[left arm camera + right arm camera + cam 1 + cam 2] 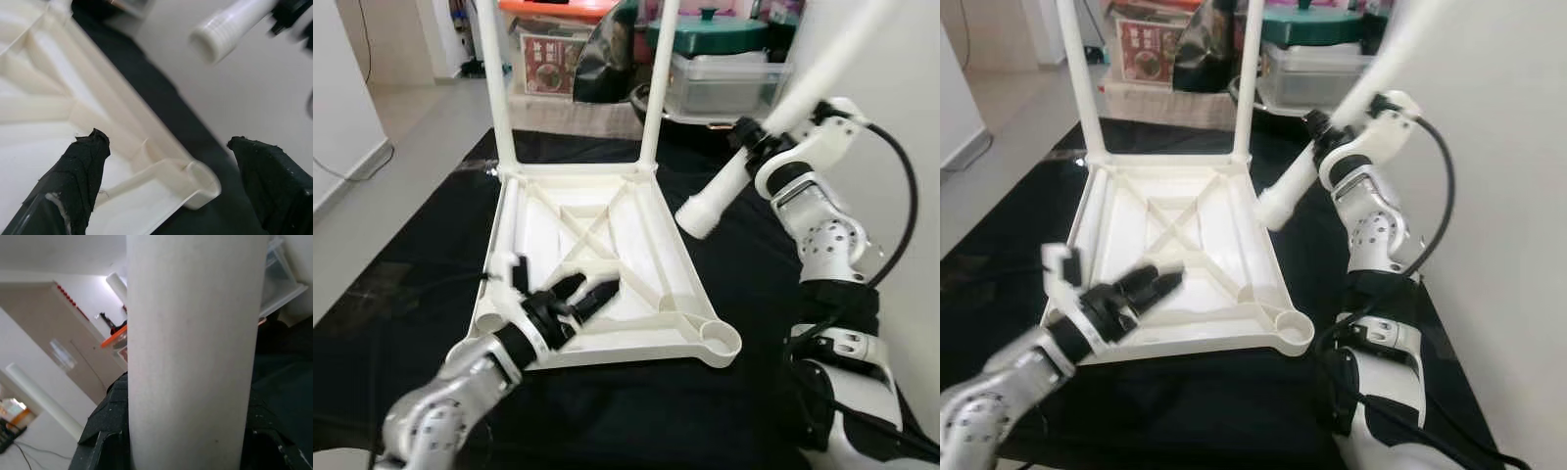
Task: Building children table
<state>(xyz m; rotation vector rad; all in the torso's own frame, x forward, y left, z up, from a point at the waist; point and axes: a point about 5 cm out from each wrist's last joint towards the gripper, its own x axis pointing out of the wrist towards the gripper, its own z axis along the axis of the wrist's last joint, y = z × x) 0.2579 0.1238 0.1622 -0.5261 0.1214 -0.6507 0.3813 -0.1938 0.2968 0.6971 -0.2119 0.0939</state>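
1. One white plastic children's table top (607, 284) is lying upside down on a black cloth (744, 284), its ribbed underside facing up.
2. Two white legs are standing upright in the far corner sockets: the far left leg (495, 88) and the far right leg (661, 83).
3. The near right corner socket (720, 341) is sitting open, with no leg in it; the near left corner is hiding behind the left arm.
4. The right gripper (759, 137) is clenching a third white leg (744, 166) around its middle, holding it tilted in the air above the cloth, its ribbed lower end pointing down toward the table top's right edge, apart from it.
5. The left gripper (582, 294) is hovering over the near part of the underside, its two black fingers (80, 171) spread apart and grasping nothing.
6. Beyond the cloth, several storage boxes are standing, one clear box (724, 83) carrying a green lidded pot (715, 34).
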